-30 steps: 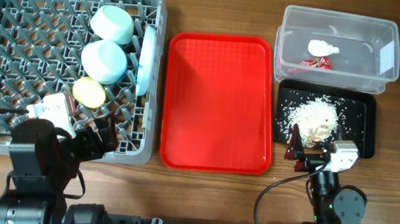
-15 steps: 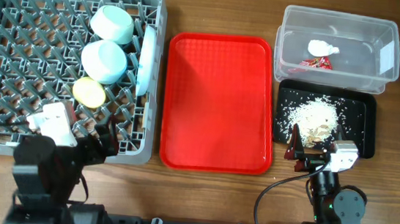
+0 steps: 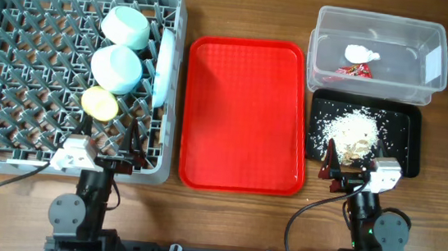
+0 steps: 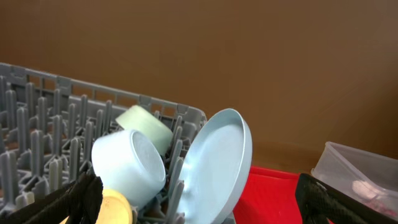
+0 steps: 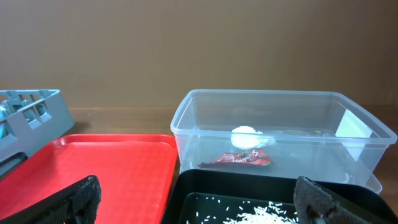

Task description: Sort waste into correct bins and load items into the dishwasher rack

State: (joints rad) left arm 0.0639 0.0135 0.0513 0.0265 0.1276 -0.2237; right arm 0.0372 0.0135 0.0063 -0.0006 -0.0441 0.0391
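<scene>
The grey dishwasher rack (image 3: 21, 7) holds two mint-green bowls (image 3: 126, 25) (image 3: 117, 67), the yellow cup (image 3: 100, 103) and the pale blue plate (image 3: 164, 66), which stands on edge. The left wrist view also shows the plate (image 4: 217, 155), a bowl (image 4: 127, 163) and the cup (image 4: 115, 208). The clear tub (image 3: 429, 46) holds the tissue (image 3: 360, 53) and the red wrapper (image 3: 354, 70). The black tray (image 3: 404, 135) holds the rice crumbs (image 3: 355, 131). My left gripper (image 3: 115, 146) is open and empty at the rack's front edge. My right gripper (image 3: 354, 159) is open and empty over the black tray's front edge. I cannot make out the fork or the chopsticks.
A red serving tray (image 3: 245, 115) lies between the rack and the bins, with nothing on it. Bare wooden table shows around all of them. In the right wrist view the tub (image 5: 205, 118) stands behind the black tray (image 5: 205, 186).
My left arm has turned its gripper level at the rack's front edge, moving the fingers only slightly. The right arm and all objects have not moved.
</scene>
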